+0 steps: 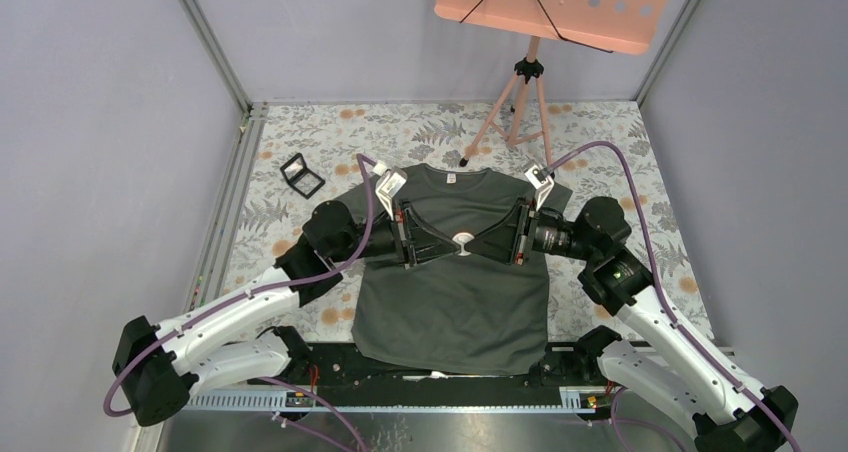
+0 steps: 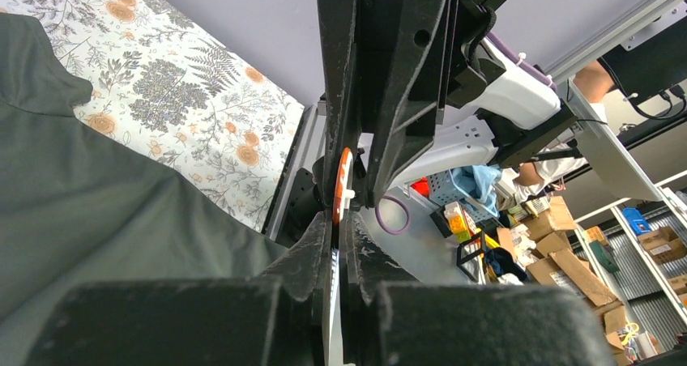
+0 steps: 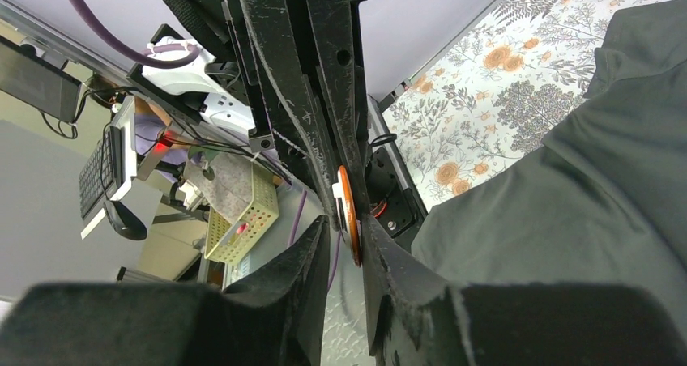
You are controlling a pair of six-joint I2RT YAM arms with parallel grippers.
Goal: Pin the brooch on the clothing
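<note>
- The left gripper (image 2: 336, 240) is clenched on the brooch (image 2: 341, 184), over the T-shirt (image 1: 450, 312) chest.
- The right gripper (image 3: 344, 232) is released, jaws apart around the brooch; perhaps touching it.

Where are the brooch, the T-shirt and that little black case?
brooch (image 2: 342, 186): left wrist view, on its orange edge.
T-shirt (image 1: 450, 307): top view, on the lower front.
black case (image 1: 302, 175): top view, on its middle.

The clothing (image 1: 450, 302) is plain dark grey-green, with a white neck label (image 1: 451, 177). The brooch (image 2: 341, 184) is orange with white. The surface (image 1: 600, 142) shows grey ferns and orange flowers on white. The left hand (image 2: 339, 224) and right hand (image 3: 344, 230) are black. The stand (image 1: 555, 2) at 12 o'clock is salmon pink.
</note>
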